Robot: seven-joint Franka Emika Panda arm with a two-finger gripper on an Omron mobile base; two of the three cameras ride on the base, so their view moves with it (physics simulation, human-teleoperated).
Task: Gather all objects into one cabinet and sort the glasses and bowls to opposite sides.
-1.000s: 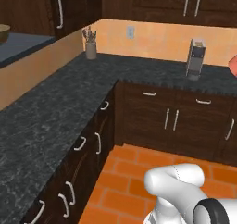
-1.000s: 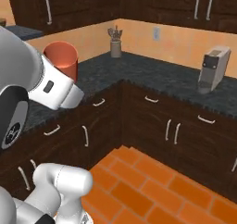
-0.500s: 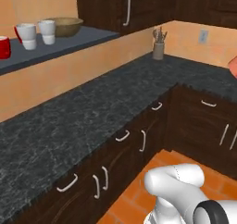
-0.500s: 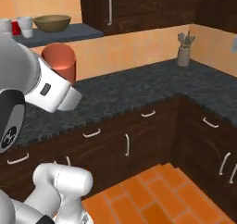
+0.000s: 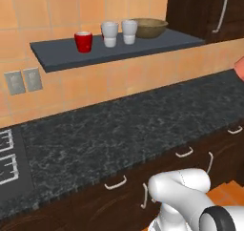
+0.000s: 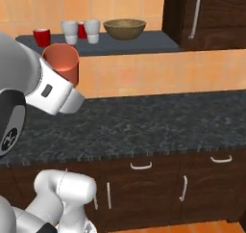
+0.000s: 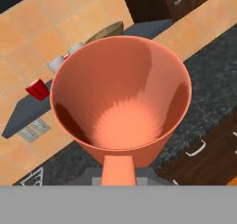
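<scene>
The orange tapered mug (image 7: 121, 108) rides at the hand, apparently gripped — the fingers are hidden. On the dark wall shelf (image 6: 134, 45) sit two red cups (image 6: 41, 37), two white tumblers (image 6: 70, 32) and the wide brown bowl (image 6: 124, 28) — mug unplaced, sorting pending.

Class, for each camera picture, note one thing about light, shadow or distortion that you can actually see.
Left base view: flat, even light, with no visible shadow under the shelf. Right base view: the orange cup is darker inside than at its rim. Hand view: the cup looms huge and flared, bright at the bottom, shaded on the left wall.
</scene>
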